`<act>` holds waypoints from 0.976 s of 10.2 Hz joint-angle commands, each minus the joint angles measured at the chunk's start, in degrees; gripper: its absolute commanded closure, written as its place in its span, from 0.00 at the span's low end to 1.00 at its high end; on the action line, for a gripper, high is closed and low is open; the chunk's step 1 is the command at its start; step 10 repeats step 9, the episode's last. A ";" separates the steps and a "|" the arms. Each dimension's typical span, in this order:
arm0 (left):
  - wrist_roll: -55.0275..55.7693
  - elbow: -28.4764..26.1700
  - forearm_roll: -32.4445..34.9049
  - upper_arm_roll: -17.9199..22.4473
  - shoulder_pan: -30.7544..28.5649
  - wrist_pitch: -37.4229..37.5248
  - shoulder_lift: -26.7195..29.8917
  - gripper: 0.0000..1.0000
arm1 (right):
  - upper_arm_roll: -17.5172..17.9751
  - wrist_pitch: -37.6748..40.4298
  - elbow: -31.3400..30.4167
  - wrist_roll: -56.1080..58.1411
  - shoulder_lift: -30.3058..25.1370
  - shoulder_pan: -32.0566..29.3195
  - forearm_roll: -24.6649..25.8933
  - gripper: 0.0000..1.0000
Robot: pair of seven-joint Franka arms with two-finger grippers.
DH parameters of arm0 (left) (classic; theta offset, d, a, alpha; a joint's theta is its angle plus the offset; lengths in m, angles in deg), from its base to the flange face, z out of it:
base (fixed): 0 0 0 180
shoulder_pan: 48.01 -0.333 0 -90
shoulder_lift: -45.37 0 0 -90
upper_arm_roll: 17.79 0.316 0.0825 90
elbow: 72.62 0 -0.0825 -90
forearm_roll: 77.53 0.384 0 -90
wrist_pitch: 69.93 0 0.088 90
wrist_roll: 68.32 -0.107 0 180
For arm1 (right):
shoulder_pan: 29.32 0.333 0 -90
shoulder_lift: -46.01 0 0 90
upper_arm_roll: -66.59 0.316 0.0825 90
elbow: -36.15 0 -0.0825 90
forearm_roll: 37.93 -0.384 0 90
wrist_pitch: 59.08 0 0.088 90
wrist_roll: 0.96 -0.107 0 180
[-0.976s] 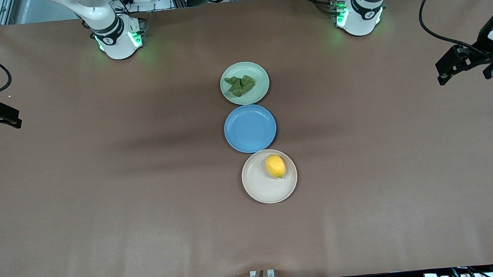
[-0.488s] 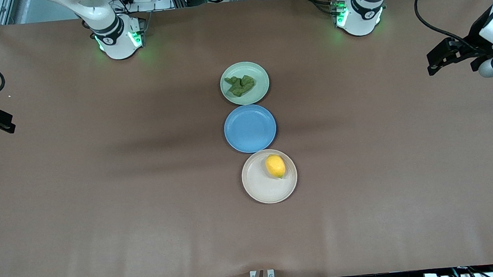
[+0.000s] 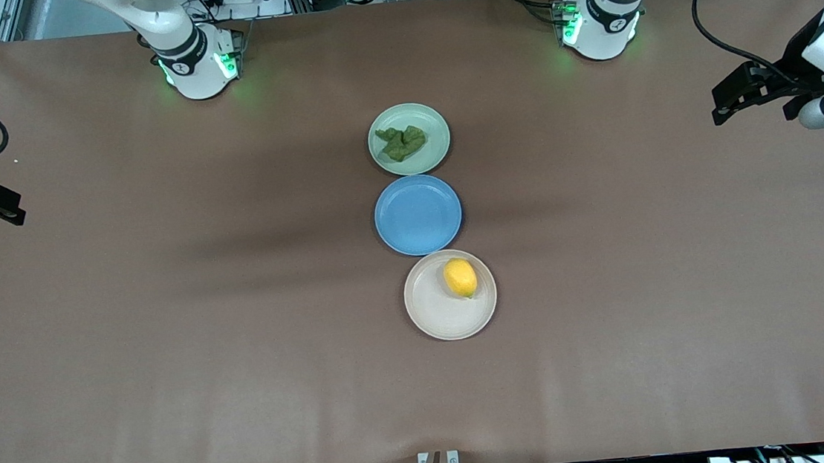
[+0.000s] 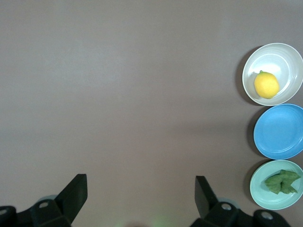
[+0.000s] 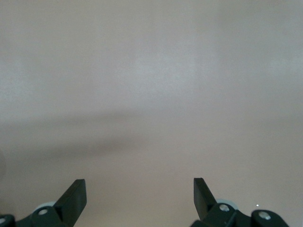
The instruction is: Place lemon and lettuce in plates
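The lemon (image 3: 460,277) lies in the cream-beige plate (image 3: 434,311), the plate nearest the front camera. The lettuce (image 3: 401,142) lies in the mint green plate (image 3: 436,153), the plate nearest the robot bases. Both show in the left wrist view: lemon (image 4: 266,84) in the cream plate (image 4: 284,61), lettuce (image 4: 282,181) in the green plate (image 4: 265,198). My left gripper (image 3: 721,113) is open and empty, up over the left arm's end of the table; it also shows in its wrist view (image 4: 140,191). My right gripper (image 3: 13,212) is open and empty over the right arm's end, and shows in its wrist view (image 5: 139,194).
A blue plate (image 3: 418,214) with nothing in it lies between the two other plates, touching both; it also shows in the left wrist view (image 4: 279,131). The brown table (image 3: 166,320) spreads wide on both sides of the row of plates.
The right gripper has drawn slightly outward toward its end of the table, and the left gripper slightly inward toward the plates and a little toward the bases, most of it in the first half second. The plates, lemon and lettuce have not moved.
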 commanded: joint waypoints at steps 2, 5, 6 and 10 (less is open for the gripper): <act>-1.25 -0.22 2.09 -0.03 -0.35 0.69 0.58 0.00 | -0.32 -0.83 -0.59 0.39 -0.62 0.32 -0.13 0.00; -1.34 -0.22 3.07 -0.03 -0.34 0.69 0.76 0.00 | -0.15 -0.57 -0.59 0.39 -0.62 0.41 -0.13 0.00; -1.34 -0.22 2.98 -0.11 -0.35 0.69 0.76 0.00 | -0.06 -0.48 -0.59 0.39 -0.62 0.41 -0.13 0.00; -1.34 -0.22 2.28 -0.12 -0.52 0.69 0.67 0.00 | 0.20 -0.74 -0.59 0.22 -0.62 0.50 -0.31 0.00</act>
